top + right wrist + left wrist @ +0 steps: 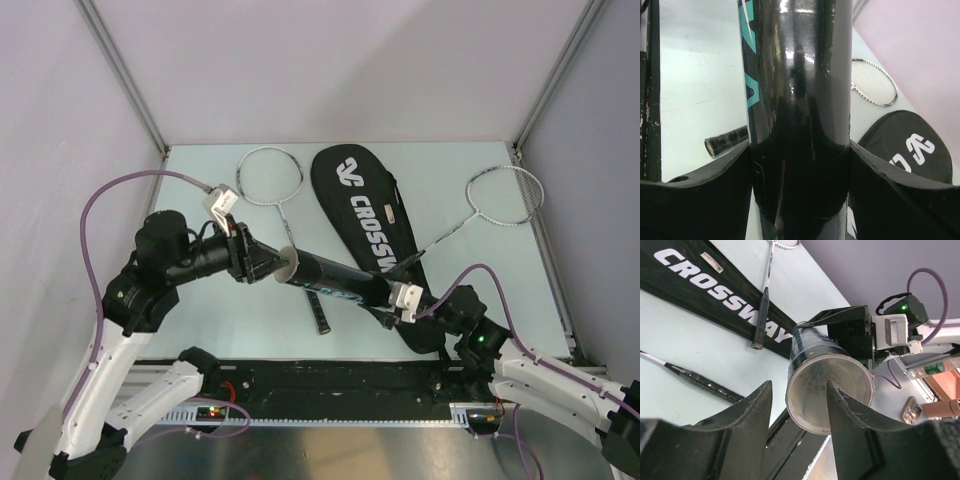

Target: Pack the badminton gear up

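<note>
The step in hand looks like loading the black tube (335, 278): the right gripper (799, 165) is clamped around its lower end and holds it off the table (200, 190), nearly level, with the capped end turned toward the left gripper (272, 266). In the left wrist view that gripper's fingers (752, 415) stand apart right at the rim with nothing between them. The cap on the tube shows pale, and there may be a shuttlecock behind it, but the inside is hidden. Both racquets are yet to be packed: one (316, 315) lies beside the CROSSWAY bag (360, 205), the other (440, 243) has its handle resting across it. The next move probably calls for drawing the left gripper straight back off the rim without knocking it, while the right keeps the capped end from tipping downward, then getting the tube and racquets to the bag
</note>
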Tool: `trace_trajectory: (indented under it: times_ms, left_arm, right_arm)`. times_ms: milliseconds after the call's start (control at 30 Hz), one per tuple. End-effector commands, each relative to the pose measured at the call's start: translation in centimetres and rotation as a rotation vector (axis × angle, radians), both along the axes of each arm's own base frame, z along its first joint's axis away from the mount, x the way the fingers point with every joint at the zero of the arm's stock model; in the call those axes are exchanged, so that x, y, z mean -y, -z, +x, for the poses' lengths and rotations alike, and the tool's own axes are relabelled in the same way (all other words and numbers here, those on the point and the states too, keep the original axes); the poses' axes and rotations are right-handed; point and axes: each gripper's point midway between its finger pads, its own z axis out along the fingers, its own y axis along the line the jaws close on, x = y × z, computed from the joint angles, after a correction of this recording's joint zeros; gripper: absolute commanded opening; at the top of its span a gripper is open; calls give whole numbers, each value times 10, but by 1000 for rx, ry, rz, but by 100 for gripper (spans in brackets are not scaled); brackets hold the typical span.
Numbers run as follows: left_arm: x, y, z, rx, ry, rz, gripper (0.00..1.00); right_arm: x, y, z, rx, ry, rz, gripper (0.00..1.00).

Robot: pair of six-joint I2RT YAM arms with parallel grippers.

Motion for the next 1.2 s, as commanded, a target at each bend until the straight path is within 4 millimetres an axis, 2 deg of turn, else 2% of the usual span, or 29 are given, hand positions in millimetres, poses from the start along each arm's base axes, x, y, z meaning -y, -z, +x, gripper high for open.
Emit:
trace_trajectory:
  times_ms: [0,100,200,267,333,400,500,633,767,833,933,1067,1133,1167]
  left_arm:
    - [1,42,11,-69,-3,99,53]
    - [1,54,13,-97,-7,117,56]
    - [-4,50,19,-75,-46,131,60]
    - [-12,34,25,-37,-86,135,65]
    - [-21,9,32,30,-129,125,70]
    - [-33,-20,39,115,-195,116,82]
    - [-54,-64,46,253,-319,109,96]
    - [-60,-101,42,363,-358,36,99]
    - [-37,-103,26,409,-220,-65,100]
    - [-26,-94,19,421,-147,-115,100]
    - [-15,-73,20,394,-100,-171,100]
    - [-1,-48,31,348,-56,-192,100]
    - [4,-39,37,341,-46,-203,100]
    - [6,-42,38,360,-39,-224,100]
  right_arm:
    - [-8,-77,-9,167,-60,180,0]
    - [-11,-79,-7,166,-62,183,0]
    - [-15,-78,-5,156,-63,178,0]
    - [-15,-76,-4,129,-60,178,0]
    - [-17,-72,-7,99,-79,168,1]
    - [-17,-69,-10,60,-88,171,1]
    - [-14,-69,-4,-14,-39,202,2]
    - [-13,-71,7,-116,23,252,2]
    - [-14,-85,28,-324,137,377,3]
    - [-20,-93,36,-440,162,442,3]
    - [-40,-110,32,-525,93,513,3]
    - [-60,-128,27,-623,34,600,4]
    - [-68,-131,27,-665,16,627,5]
    - [-71,-134,25,-670,1,637,5]
